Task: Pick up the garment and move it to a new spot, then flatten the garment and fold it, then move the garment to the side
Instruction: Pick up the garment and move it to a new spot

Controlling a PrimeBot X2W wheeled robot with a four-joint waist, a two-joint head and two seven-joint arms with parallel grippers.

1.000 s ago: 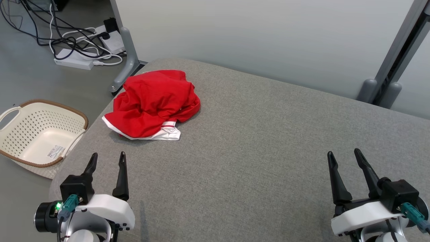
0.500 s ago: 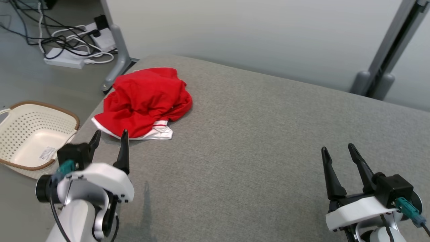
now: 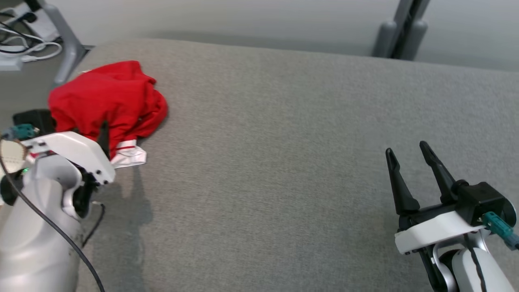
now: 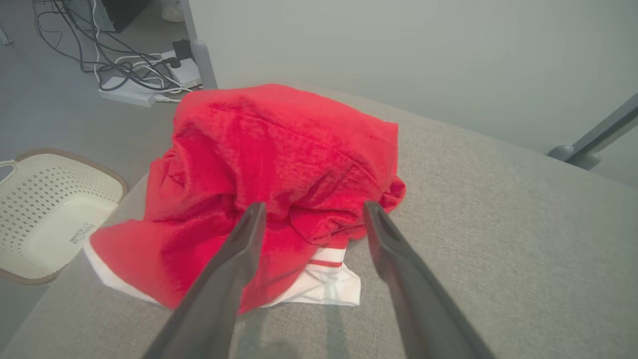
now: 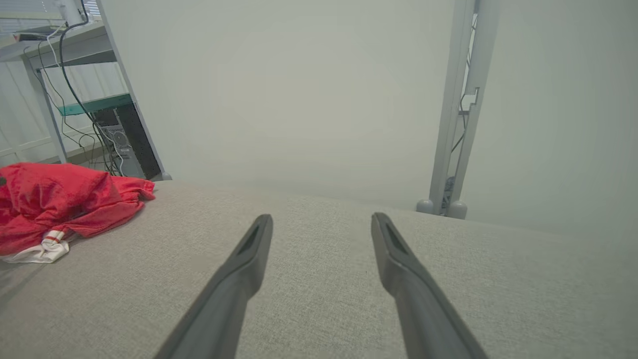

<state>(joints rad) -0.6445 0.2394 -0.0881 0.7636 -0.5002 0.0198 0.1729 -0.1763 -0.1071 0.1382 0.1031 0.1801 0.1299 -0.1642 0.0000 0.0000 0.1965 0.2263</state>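
Along the left wrist view, the left tool (image 4: 314, 207) stands spread wide with nothing between its fingers. Both tips lie over the near side of the crumpled red garment (image 4: 279, 159); whether they touch the cloth I cannot tell. The garment sits in a heap at 12 o'clock near the table's (image 4: 498, 239) left edge, and a white hem (image 4: 324, 284) with a red stripe pokes out at its near side. Off the table at 9 o'clock a cream perforated basket (image 4: 45, 209) stands on the floor, and at 11 o'clock there is a tangle of cables and a power strip (image 4: 129, 92) beside a grey post (image 4: 199, 55).

Along the right wrist view, the right tool (image 5: 321, 217) is just as wide open and empty, over bare grey cloth. The garment lies well apart at 9 o'clock, and a grey upright frame (image 5: 461, 99) rises at 1 o'clock.

From the head view the garment is at 10 o'clock, with the left arm's white housing (image 3: 69, 150) covering its near edge (only one dark finger shows against the red). The right tool waits at 4 o'clock.
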